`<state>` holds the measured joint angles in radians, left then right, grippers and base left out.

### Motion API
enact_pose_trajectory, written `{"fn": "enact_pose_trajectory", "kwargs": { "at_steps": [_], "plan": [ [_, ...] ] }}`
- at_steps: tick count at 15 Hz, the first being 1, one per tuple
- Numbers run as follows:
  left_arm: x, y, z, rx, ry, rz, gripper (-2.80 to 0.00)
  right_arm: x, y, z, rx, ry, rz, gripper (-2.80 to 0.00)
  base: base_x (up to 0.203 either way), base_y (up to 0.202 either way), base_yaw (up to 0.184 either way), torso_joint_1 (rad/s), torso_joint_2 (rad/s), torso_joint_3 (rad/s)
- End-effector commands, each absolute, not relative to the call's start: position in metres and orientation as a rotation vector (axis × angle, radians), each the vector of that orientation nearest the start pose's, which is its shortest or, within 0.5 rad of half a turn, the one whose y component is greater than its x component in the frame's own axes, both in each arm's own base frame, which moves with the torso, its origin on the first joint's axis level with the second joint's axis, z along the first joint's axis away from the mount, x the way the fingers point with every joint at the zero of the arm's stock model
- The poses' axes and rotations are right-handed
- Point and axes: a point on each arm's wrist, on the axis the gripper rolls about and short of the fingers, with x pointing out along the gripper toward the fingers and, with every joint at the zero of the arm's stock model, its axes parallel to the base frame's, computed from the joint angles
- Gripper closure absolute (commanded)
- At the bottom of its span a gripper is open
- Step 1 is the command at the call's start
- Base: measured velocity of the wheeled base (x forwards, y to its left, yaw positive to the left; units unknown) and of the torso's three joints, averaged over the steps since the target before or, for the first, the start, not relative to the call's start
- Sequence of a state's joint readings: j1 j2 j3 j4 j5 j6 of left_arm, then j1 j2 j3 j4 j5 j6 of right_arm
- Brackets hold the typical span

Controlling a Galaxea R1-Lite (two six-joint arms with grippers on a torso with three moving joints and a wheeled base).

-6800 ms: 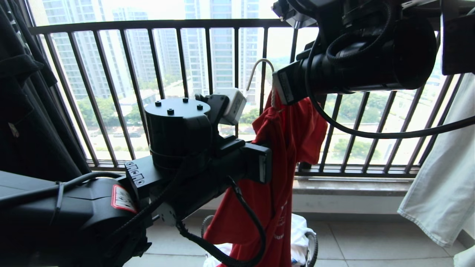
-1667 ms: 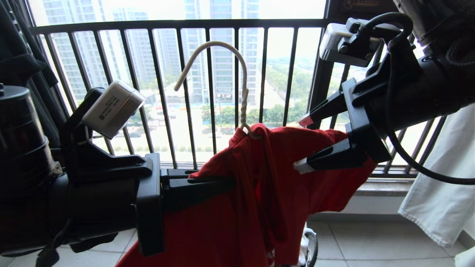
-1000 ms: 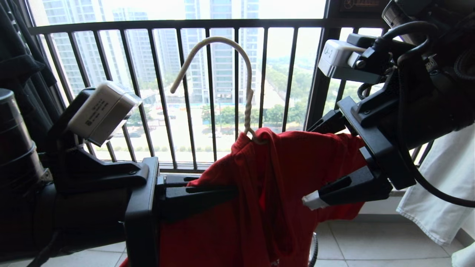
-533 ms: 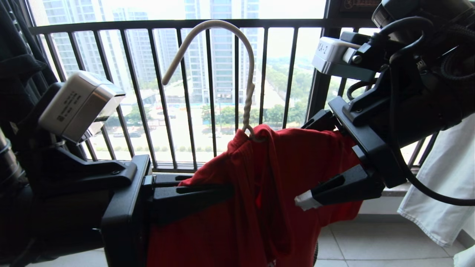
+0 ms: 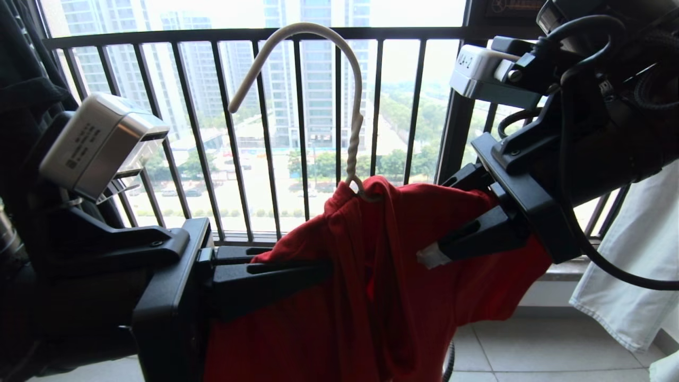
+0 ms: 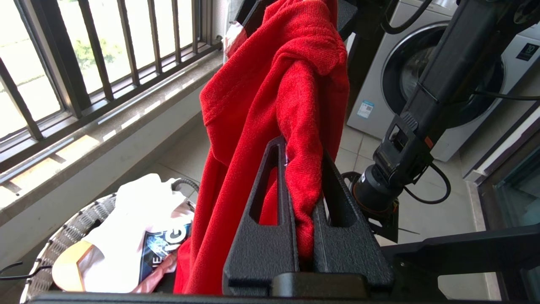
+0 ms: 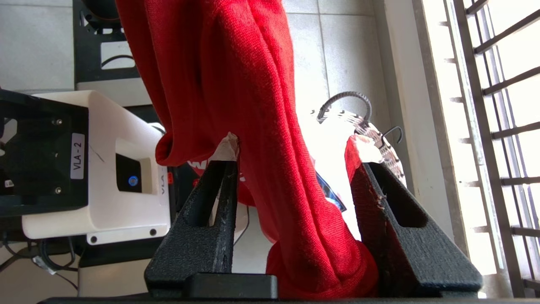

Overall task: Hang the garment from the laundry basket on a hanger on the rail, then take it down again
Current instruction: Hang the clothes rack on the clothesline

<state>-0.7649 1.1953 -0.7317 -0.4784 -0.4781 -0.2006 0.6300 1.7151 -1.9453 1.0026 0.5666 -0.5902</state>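
The red garment hangs draped over the white wire hanger, whose hook stands free in front of the window bars. My left gripper is shut on the garment's left shoulder fold. My right gripper straddles the right shoulder. In the right wrist view its jaws stand apart, with a bunch of red cloth between them, not pinched. The laundry basket sits on the floor below. The rail is out of view.
A dark barred window railing runs behind the hanger. A white cloth hangs at the right, dark clothes at the left. A white printed T-shirt lies in the basket. A washing machine stands behind.
The right gripper's jaws have moved apart around the garment's right shoulder. The hanger and garment have risen a little. The left gripper has kept its grip.
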Motion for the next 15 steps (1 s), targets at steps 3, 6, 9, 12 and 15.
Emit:
{"fn": "enact_pose_trajectory", "kwargs": {
  "at_steps": [3, 6, 9, 12, 15],
  "plan": [
    [0.123, -0.132, 0.27, -0.181, 0.11, -1.243, 0.0, 0.204, 0.164, 0.345, -0.517, 0.45, 1.342, 0.0, 0.0, 0.0, 0.0, 0.0, 0.0, 0.0],
    [0.122, -0.132, 0.271, -0.183, 0.105, -1.243, 0.0, 0.201, 0.162, 0.347, -0.514, 0.445, 1.341, 0.0, 0.0, 0.0, 0.0, 0.0, 0.0, 0.0],
    [0.12, -0.13, 0.269, -0.173, 0.105, -1.24, 0.0, 0.197, 0.162, 0.349, -0.517, 0.439, 1.346, 0.0, 0.0, 0.0, 0.0, 0.0, 0.0, 0.0],
    [0.12, -0.129, 0.272, -0.17, 0.088, -1.232, 0.0, 0.194, 0.162, 0.35, -0.519, 0.433, 1.351, 0.0, 0.0, 0.0, 0.0, 0.0, 0.0, 0.0],
    [0.12, -0.128, 0.272, -0.165, 0.088, -1.229, 0.0, 0.192, 0.162, 0.351, -0.518, 0.431, 1.355, 0.0, 0.0, 0.0, 0.0, 0.0, 0.0, 0.0]
  ]
}}
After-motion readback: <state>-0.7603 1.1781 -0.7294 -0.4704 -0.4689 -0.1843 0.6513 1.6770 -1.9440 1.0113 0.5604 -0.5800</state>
